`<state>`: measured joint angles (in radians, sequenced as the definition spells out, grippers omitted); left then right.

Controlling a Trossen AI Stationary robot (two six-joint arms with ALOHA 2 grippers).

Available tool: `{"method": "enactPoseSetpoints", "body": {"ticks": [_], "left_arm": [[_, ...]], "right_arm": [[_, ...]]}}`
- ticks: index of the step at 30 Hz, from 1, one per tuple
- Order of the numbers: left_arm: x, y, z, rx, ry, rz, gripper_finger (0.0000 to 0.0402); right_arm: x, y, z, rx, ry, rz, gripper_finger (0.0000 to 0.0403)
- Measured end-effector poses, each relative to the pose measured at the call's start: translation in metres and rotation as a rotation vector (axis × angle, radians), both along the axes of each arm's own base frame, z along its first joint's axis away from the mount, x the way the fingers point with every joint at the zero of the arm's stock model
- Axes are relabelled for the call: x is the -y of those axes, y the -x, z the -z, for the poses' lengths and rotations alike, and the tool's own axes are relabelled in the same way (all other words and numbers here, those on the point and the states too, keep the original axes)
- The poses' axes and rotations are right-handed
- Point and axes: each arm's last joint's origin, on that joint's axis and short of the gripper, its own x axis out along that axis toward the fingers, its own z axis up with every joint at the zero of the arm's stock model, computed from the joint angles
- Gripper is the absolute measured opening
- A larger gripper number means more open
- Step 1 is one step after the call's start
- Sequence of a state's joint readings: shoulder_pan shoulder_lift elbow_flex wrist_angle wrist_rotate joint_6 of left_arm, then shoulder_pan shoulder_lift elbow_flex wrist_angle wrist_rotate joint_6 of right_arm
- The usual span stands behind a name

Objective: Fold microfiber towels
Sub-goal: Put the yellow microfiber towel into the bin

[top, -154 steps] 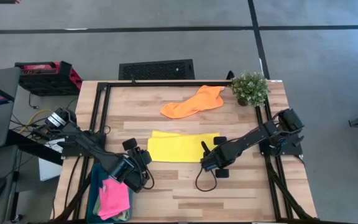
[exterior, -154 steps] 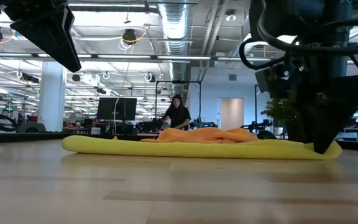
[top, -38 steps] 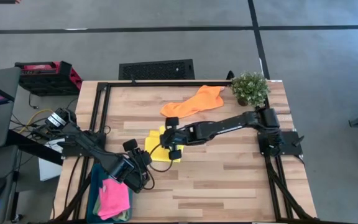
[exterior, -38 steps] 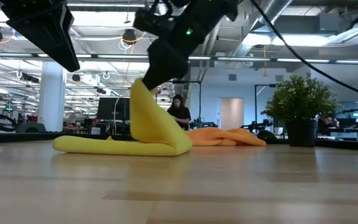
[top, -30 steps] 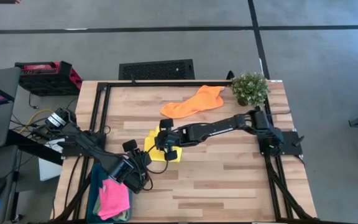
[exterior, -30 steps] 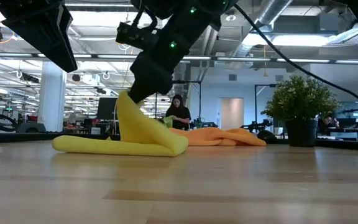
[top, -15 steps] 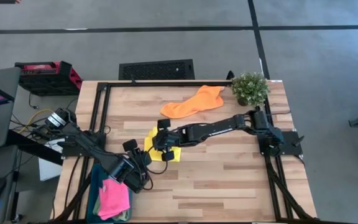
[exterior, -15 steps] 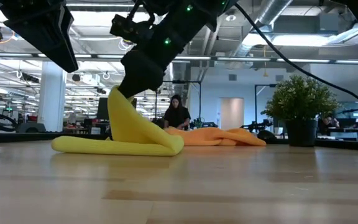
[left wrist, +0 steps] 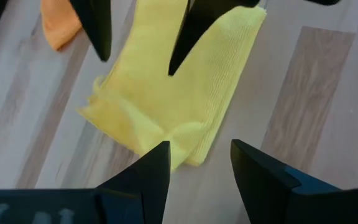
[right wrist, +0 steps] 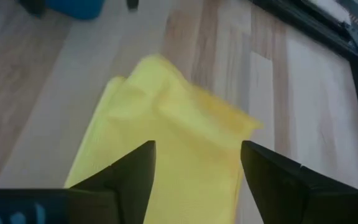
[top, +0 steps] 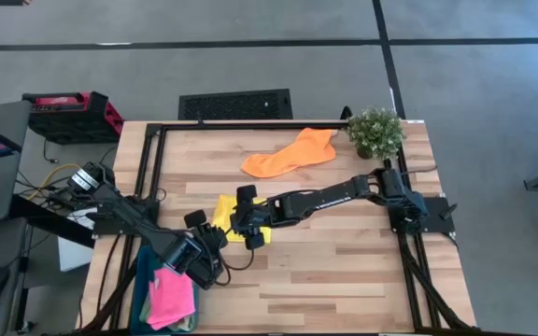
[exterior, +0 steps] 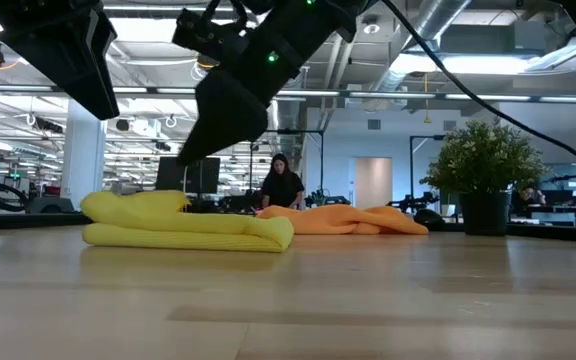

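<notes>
Right gripper [top: 244, 221]: held wide apart, nothing gripped, just above the folded yellow towel [top: 224, 211].
Left gripper [top: 215, 245]: parked open nearby.

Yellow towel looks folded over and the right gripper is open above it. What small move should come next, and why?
Probably lift the right gripper straight up and clear. Its fingers stand open above the yellow towel, which lies doubled on the table with nothing gripped, so backing off avoids dragging the fold apart.
</notes>
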<state>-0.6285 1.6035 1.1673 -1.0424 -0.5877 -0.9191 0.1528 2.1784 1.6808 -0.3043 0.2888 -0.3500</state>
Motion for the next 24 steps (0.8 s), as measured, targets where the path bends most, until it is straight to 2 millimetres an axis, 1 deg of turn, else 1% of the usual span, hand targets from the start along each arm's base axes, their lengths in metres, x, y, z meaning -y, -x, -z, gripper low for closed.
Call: {"method": "enactPoseSetpoints", "body": {"ticks": [3, 5, 8, 10, 13, 16, 18, 21, 24], "left_arm": [[0.000, 0.000, 0.000, 0.000, 0.000, 0.000, 0.0162], [0.000, 0.000, 0.000, -0.002, -0.001, 0.005, 0.0162], [0.000, 0.000, 0.009, -0.019, -0.022, 0.073, 0.0162], [-0.001, 0.000, 0.017, -0.036, -0.042, 0.126, 0.0162], [-0.006, -0.001, 0.032, -0.042, -0.057, 0.186, 0.0162], [-0.013, -0.003, 0.045, -0.057, -0.069, 0.245, 0.0160], [-0.019, -0.006, 0.052, -0.065, -0.048, 0.271, 0.0158], [-0.029, -0.012, 0.058, -0.065, -0.001, 0.281, 0.0156], [-0.037, -0.017, 0.064, -0.061, 0.020, 0.307, 0.0156]], "right_arm": [[-0.001, 0.007, -0.007, -0.038, -0.003, 0.007, 0.0260], [-0.003, 0.017, -0.020, -0.064, -0.026, 0.031, 0.0260], [-0.012, 0.032, -0.041, -0.081, -0.075, 0.064, 0.0260], [-0.021, 0.044, -0.049, -0.126, -0.079, 0.061, 0.0260], [-0.036, 0.056, -0.054, -0.178, -0.068, 0.033, 0.0260], [-0.050, 0.060, -0.055, -0.175, -0.079, 0.016, 0.0260], [-0.057, 0.063, -0.055, -0.184, -0.074, 0.001, 0.0260], [-0.063, 0.065, -0.055, -0.182, -0.073, -0.009, 0.0260], [-0.063, 0.065, -0.055, -0.181, -0.083, 0.005, 0.0260]]}}
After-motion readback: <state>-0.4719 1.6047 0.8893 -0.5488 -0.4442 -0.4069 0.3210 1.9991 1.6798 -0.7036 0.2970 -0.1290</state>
